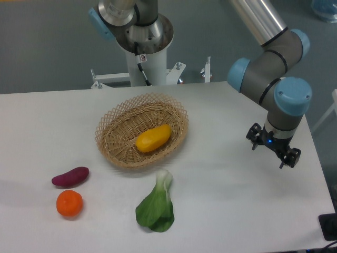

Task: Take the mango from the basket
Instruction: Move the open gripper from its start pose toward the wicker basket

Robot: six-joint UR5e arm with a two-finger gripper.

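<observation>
The mango (153, 138), smooth, oblong and yellow-orange, lies in the middle of the tan wicker basket (115, 138) at the centre of the white table. My gripper (273, 148) hangs above the table's right side, well to the right of the basket and apart from it. Its black fingers (255, 137) point down and stand spread, with nothing between them.
A purple sweet potato (70, 176) and a round orange tangerine (69, 203) lie at the front left. A green leafy bok choy (156, 205) lies in front of the basket. The arm's base (142, 37) stands behind the table. A dark object (329, 226) sits at the right edge.
</observation>
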